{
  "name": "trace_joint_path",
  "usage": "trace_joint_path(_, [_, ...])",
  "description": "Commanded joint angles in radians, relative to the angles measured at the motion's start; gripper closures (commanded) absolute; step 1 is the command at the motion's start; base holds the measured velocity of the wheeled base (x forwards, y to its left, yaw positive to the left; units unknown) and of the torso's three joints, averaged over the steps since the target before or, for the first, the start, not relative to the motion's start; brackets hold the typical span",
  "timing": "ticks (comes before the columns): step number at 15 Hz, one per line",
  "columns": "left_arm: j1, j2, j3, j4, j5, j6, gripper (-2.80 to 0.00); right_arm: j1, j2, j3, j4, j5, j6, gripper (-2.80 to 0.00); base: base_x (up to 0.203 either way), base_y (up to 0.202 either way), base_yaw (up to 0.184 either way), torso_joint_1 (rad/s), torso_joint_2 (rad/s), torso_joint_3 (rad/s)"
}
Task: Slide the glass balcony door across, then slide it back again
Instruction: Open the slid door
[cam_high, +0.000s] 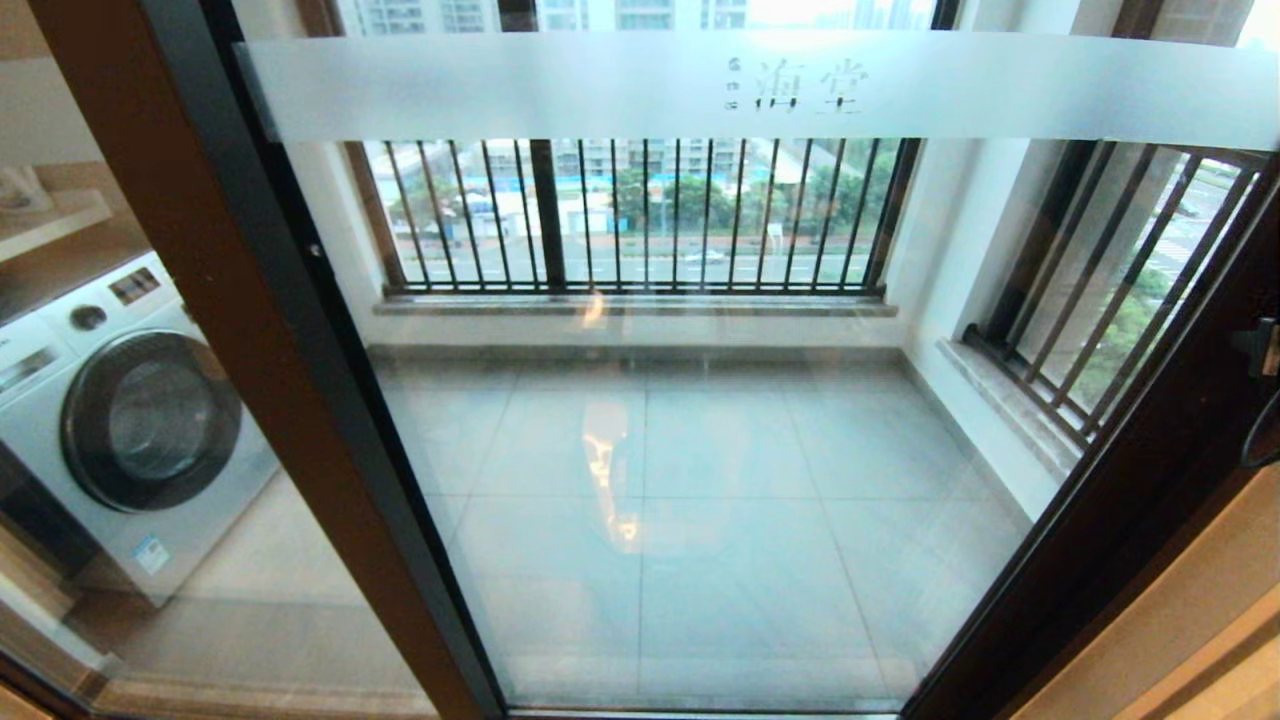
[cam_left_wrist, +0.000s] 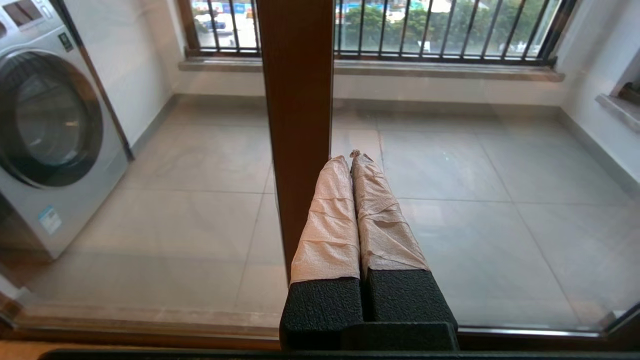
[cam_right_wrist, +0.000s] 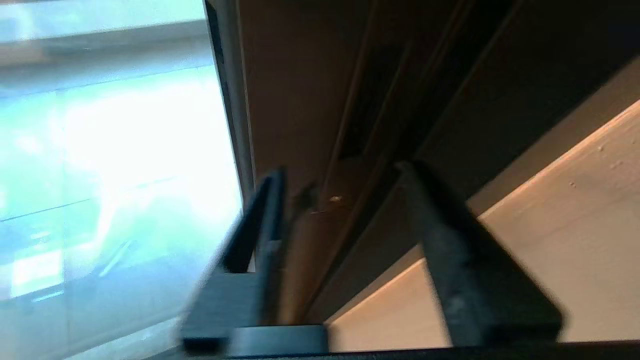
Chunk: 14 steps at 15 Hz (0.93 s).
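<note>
The glass balcony door (cam_high: 700, 450) fills the head view. It is clear glass in a dark brown frame, with a frosted band of Chinese characters (cam_high: 800, 85) across the top. My left gripper (cam_left_wrist: 351, 156) is shut with nothing in it. Its tape-wrapped fingers (cam_left_wrist: 330, 220) point at the glass just beside the door's left brown stile (cam_left_wrist: 297, 110). My right gripper (cam_right_wrist: 345, 185) is open, and its two dark fingers (cam_right_wrist: 440, 240) stand either side of the right brown stile (cam_right_wrist: 300, 100) without closing on it. A dark handle slot (cam_right_wrist: 370, 100) shows just beyond them. Neither gripper is clearly visible in the head view.
A white washing machine (cam_high: 130, 410) stands behind the left glass panel. Beyond the door are a tiled balcony floor (cam_high: 700, 560) and black-barred windows (cam_high: 640, 215). A beige wall (cam_right_wrist: 550, 250) adjoins the right stile (cam_high: 1150, 470).
</note>
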Motion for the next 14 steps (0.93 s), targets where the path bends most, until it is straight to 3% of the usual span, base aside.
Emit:
trace_joint_path(1, [0.001, 0.001, 0.034, -0.001, 0.001, 0.0, 0.0, -0.033, -0.007, 0.004, 0.001, 0.048, 0.001, -2.8, 0.0, 0.0, 0.0, 0.0, 0.0, 0.0])
trace_joint_path(3, [0.0, 0.001, 0.034, -0.001, 0.001, 0.0, 0.0, -0.081, 0.014, -0.017, 0.018, 0.16, 0.007, -2.8, 0.0, 0.0, 0.0, 0.0, 0.0, 0.0])
trace_joint_path(7, [0.0, 0.001, 0.034, -0.001, 0.001, 0.0, 0.0, -0.087, 0.044, -0.052, 0.068, 0.299, 0.044, -2.8, 0.0, 0.0, 0.0, 0.0, 0.0, 0.0])
trace_joint_path(14, [0.0, 0.001, 0.034, -0.001, 0.001, 0.0, 0.0, -0.076, 0.087, -0.137, 0.092, 0.317, 0.045, -2.8, 0.0, 0.0, 0.0, 0.0, 0.0, 0.0])
